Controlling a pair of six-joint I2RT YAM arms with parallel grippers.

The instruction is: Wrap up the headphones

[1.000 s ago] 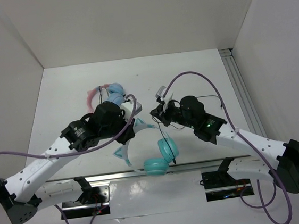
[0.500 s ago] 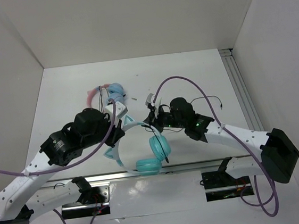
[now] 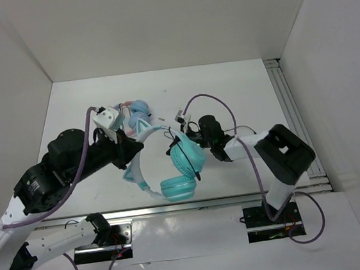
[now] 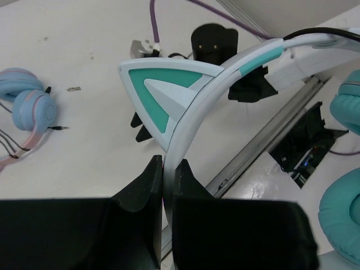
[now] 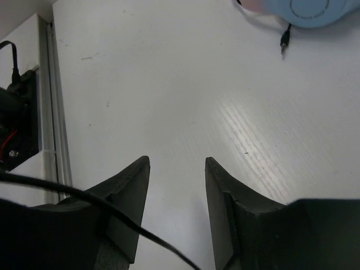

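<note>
The teal headphones (image 3: 186,158) hang above the table's near middle, with the two earcups low and right. My left gripper (image 3: 132,154) is shut on their white-and-teal headband; in the left wrist view the band (image 4: 236,62) rises from between the jaws (image 4: 167,166), and one cat ear (image 4: 169,93) sits just above them. My right gripper (image 3: 177,139) stands open beside the upper earcup, pointing nearly level over bare table (image 5: 177,160) with nothing between its fingers. The thin black cable (image 5: 112,208) crosses over its left finger.
Pink-banded headphones with light blue earcups (image 3: 135,110) lie at the back left, just behind my left gripper, with their plug on the table (image 5: 284,39). A metal rail (image 3: 289,98) runs along the table's right side. Another rail (image 3: 225,201) lines the near edge.
My right gripper has opened and swung left toward the earcups. My left arm has carried the headphones left and back, still gripping the headband.
</note>
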